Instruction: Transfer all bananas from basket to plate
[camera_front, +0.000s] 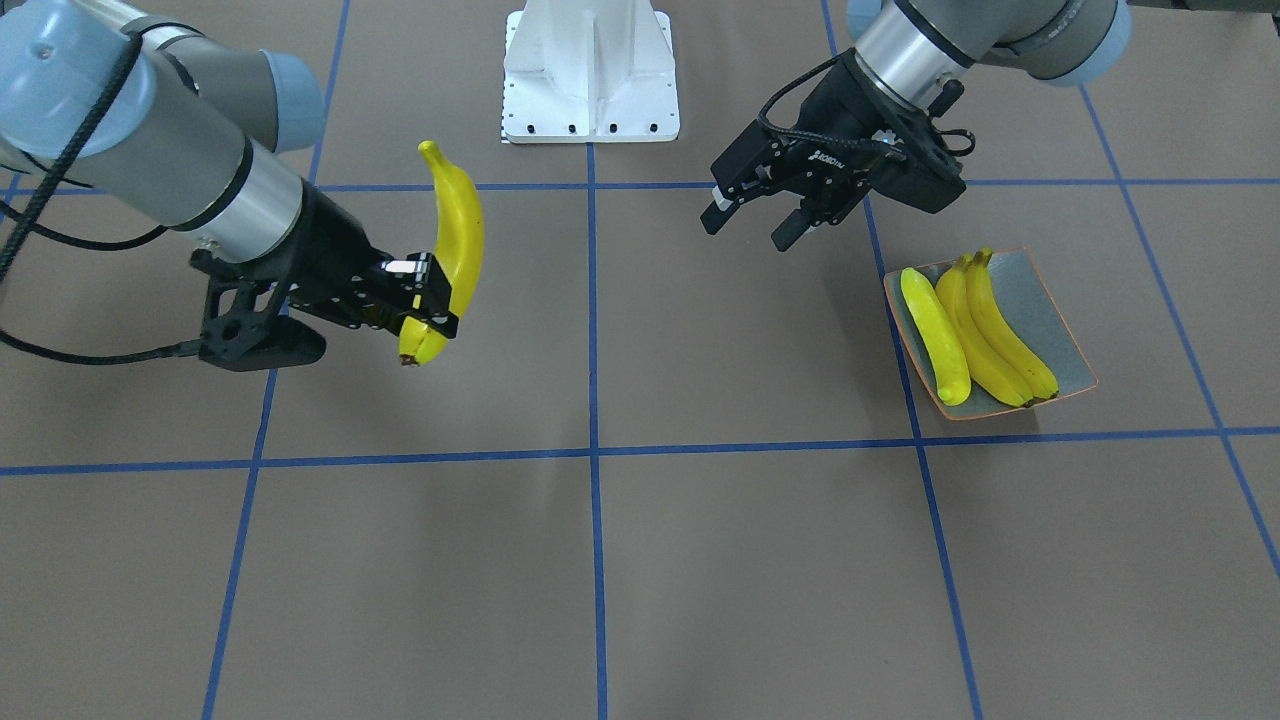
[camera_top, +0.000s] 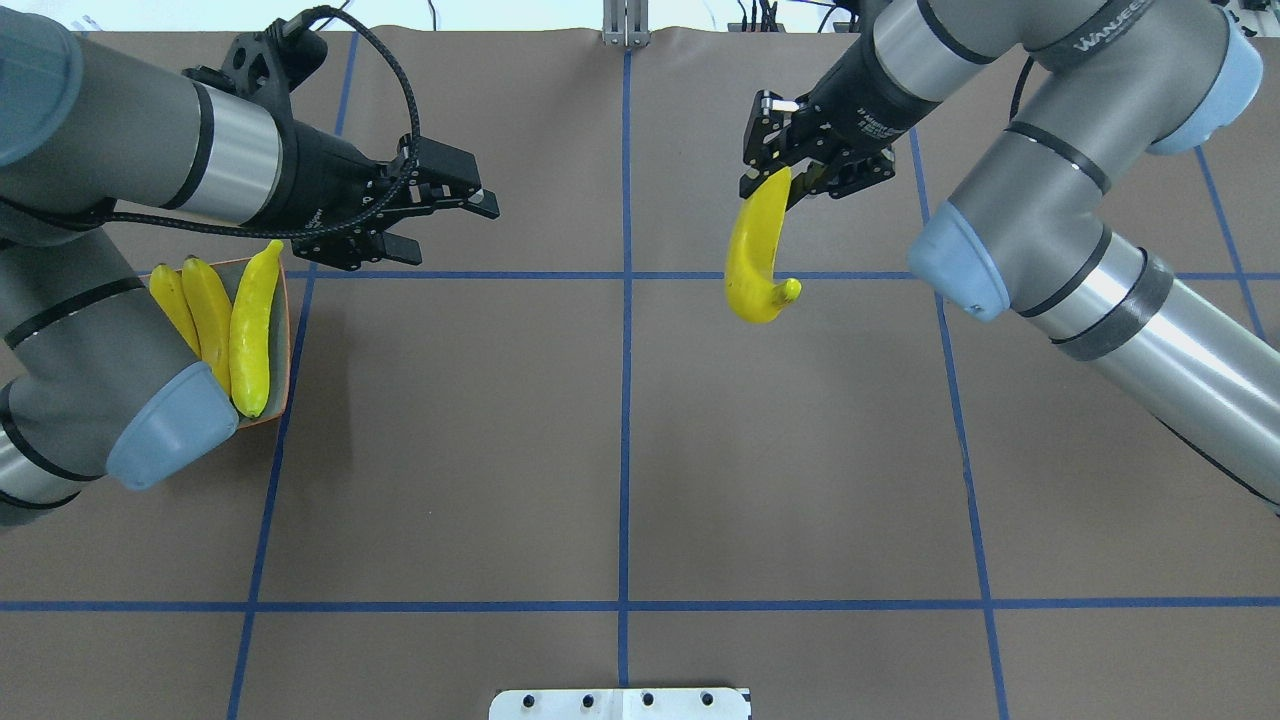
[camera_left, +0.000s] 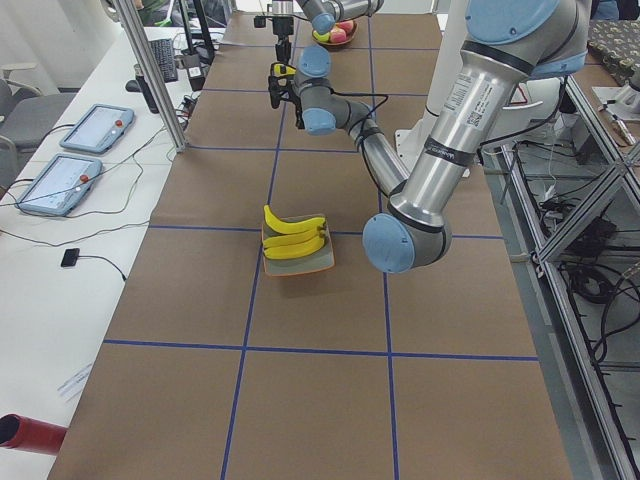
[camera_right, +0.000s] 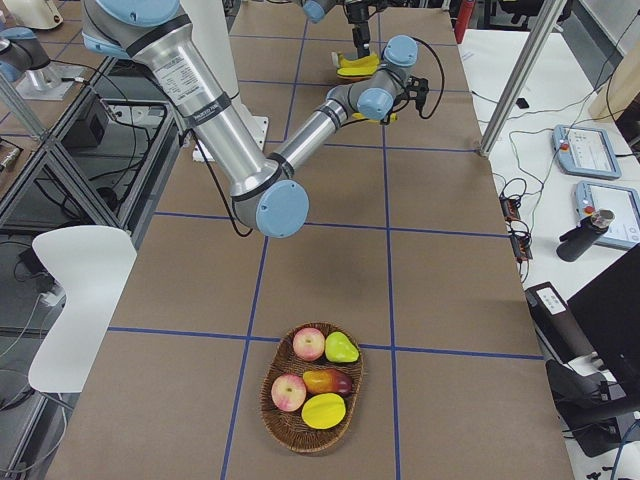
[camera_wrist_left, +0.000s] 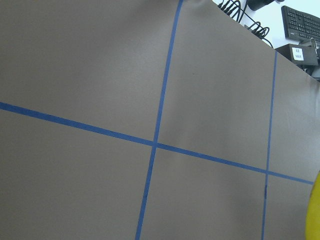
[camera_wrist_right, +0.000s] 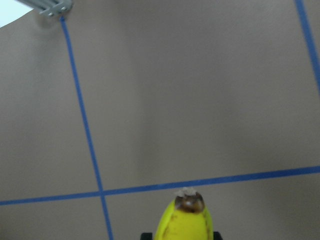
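The squarish, shallow plate (camera_top: 285, 330), glossy grey-blue with a thin orange rim, lies at the left end of the bench (camera_top: 450, 450), a matte brown sheet crossed by blue tape lines. On the plate three bananas (camera_top: 205, 300) lie side by side, long, curved and smooth. Two are deep yellow, and the one nearest the bench middle is paler and greenish. Just past the plate's far inner corner hangs the left tool (camera_top: 455, 232), black, its two fingers spread and released, gripping nothing. Well to the right of the plate, across the centre line, the right tool (camera_top: 775, 175) is clenched on the fourth banana (camera_top: 752, 250) near its dark-tipped end, holding it clear of the bench with the stem end free. Farthest from the plate, at the opposite end, sits the oval woven basket (camera_right: 266, 395) with rounded fruit in it.
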